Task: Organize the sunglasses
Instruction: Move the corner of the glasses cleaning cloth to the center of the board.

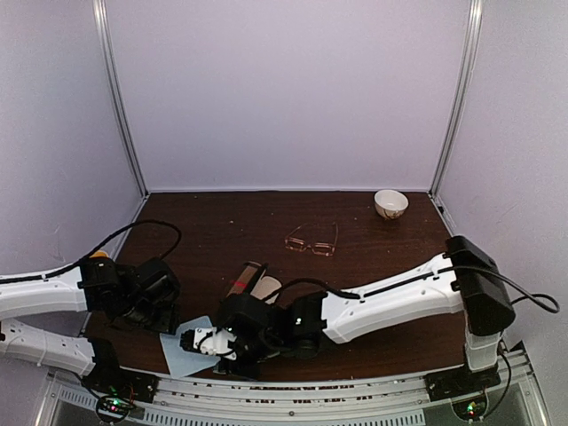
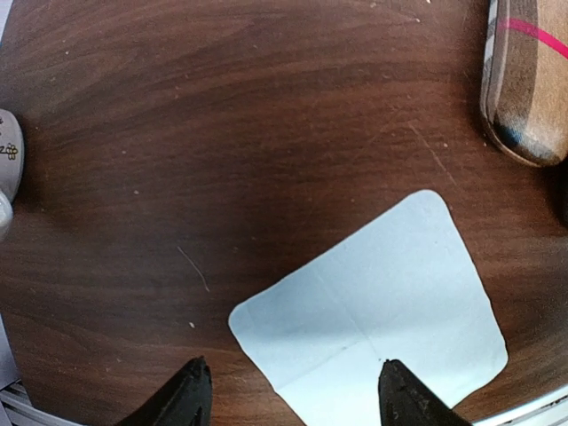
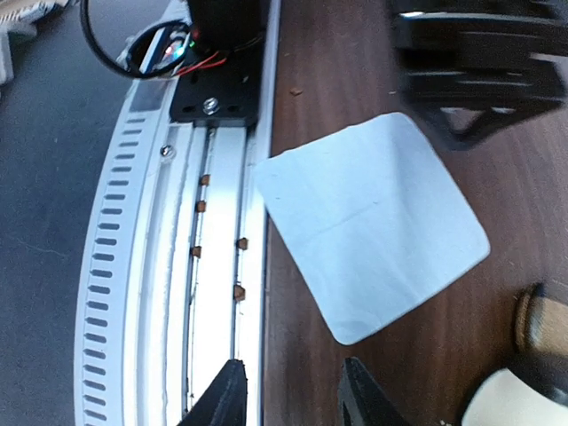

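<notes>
One pair of thin copper wire-framed sunglasses (image 1: 311, 240) lies unfolded on the dark wooden table, behind the middle and far from both grippers. My left gripper (image 1: 162, 317) (image 2: 293, 395) hovers open over the near left of the table. Its fingertips (image 2: 191, 390) straddle the corner of a pale blue cloth (image 2: 377, 311) without holding it. My right gripper (image 1: 207, 343) (image 3: 291, 398) reaches across to the table's near edge beside the same cloth (image 3: 373, 222). It is open, with only bare wood and the rail between its fingers.
A brown plaid case (image 1: 241, 280) (image 2: 524, 80) with a red mark lies right of the cloth (image 1: 185, 352). A small white bowl (image 1: 390, 203) sits at the back right. A slotted metal rail (image 3: 204, 266) runs along the near table edge.
</notes>
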